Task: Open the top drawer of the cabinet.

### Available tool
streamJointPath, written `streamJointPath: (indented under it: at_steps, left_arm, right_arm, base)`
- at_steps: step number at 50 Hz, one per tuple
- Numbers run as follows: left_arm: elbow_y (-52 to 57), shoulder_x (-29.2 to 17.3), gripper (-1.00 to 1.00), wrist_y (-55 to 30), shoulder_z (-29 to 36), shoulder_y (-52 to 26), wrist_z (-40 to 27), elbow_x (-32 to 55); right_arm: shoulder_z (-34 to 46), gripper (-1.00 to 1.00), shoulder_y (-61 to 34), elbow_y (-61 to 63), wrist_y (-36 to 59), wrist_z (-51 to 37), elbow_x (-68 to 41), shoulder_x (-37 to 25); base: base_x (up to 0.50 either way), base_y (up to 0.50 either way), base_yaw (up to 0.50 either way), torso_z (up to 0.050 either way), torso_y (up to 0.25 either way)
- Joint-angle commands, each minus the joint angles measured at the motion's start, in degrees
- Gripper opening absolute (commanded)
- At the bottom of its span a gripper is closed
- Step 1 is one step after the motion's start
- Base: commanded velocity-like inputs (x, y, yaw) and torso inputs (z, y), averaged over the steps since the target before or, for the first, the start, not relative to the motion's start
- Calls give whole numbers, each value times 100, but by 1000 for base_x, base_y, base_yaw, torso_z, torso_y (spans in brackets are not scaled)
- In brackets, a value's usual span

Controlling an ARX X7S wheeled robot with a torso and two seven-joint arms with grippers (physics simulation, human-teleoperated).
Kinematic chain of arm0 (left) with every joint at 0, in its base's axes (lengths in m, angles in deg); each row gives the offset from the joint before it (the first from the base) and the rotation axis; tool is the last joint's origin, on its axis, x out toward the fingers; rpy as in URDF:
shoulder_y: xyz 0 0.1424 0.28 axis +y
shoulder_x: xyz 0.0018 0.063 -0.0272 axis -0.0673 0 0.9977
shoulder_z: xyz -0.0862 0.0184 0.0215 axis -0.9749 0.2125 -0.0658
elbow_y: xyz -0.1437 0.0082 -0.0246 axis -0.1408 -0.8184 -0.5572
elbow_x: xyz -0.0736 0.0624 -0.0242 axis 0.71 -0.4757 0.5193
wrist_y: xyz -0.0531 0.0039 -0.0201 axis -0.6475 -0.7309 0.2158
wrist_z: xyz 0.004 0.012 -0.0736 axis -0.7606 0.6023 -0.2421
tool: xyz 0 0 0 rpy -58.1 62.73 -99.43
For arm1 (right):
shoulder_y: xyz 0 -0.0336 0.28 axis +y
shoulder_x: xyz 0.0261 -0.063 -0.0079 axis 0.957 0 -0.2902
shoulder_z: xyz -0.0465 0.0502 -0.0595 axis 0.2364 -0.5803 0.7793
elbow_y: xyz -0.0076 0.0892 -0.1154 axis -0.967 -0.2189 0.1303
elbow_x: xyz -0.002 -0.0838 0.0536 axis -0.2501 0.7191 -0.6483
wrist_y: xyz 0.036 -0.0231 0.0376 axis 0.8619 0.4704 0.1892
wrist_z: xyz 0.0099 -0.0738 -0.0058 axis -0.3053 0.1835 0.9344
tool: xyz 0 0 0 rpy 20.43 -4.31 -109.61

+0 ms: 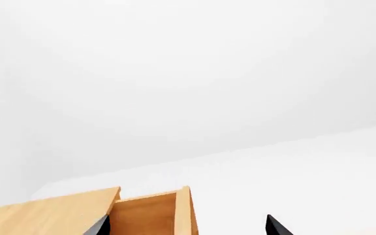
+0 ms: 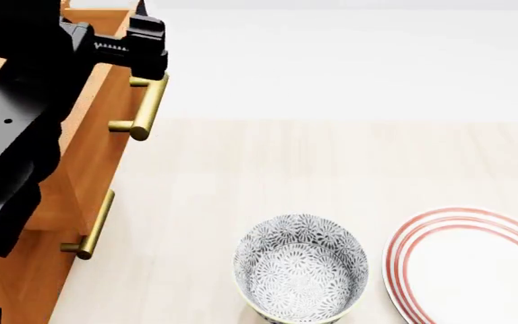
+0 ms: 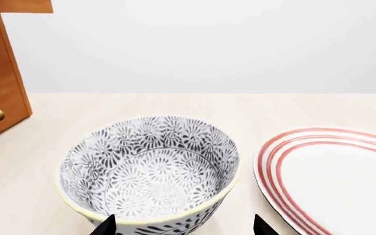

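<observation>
The cabinet stands at the left, its top drawer jutting out beyond the drawer below. The left gripper sits above that drawer's handle. To the right, on the floor, stands a bowl, with a plate just beside it, further right.

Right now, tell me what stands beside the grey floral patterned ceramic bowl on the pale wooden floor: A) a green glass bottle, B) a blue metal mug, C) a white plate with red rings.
C: the white plate with red rings lies just beside the grey floral patterned ceramic bowl, apart from it.
</observation>
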Motion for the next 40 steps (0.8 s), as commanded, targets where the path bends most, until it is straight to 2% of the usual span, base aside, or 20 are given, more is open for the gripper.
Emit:
streamJointPath:
  at_steps: [1, 16, 40]
  left_arm:
    - [-44, 156, 100, -495, -548, -312, -743, 1005]
    - [-445, 106, 100, -465, -691, -468, -1330, 1793]
    - [-1040, 130, 100, -698, -1308, -882, -2499, 3298]
  right_arm:
    - [-98, 100, 13, 18, -5, 112, 100, 92]
    - [-66, 100, 5, -45, -50, 125, 94, 90]
    - [-27, 100, 14, -3, -26, 100, 63, 52]
  base:
    - [0, 0, 0, 0, 0]
    - [0, 0, 0, 0, 0]
    - [0, 0, 0, 0, 0]
